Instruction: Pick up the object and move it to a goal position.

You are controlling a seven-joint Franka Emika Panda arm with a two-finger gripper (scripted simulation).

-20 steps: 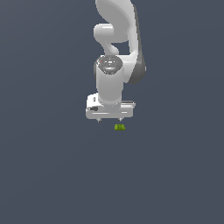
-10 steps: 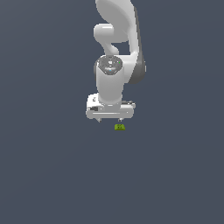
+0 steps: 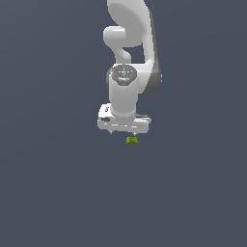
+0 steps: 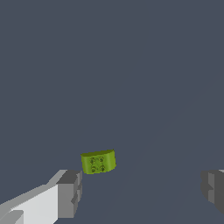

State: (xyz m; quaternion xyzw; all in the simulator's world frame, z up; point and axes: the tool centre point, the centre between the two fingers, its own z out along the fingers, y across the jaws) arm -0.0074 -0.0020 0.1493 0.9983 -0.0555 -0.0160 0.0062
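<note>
Over the last second little has changed: the white robot gripper [image 3: 126, 131] still hovers, fingers [image 4: 70, 194] spread wide and empty. The tiny lime-green blocky object [image 3: 131, 140] rests on the dark grey tabletop [image 3: 58, 183] at its five o'clock, ungrasped.

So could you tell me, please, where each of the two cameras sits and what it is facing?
Exterior view: off the arm, facing the white arm; the gripper hangs just above the green object.
Wrist view: on the wrist, looking past two grey fingertips at the object, which sits nearer one fingertip.
Shared: both show the object, the open gripper and the plain grey surface.
</note>
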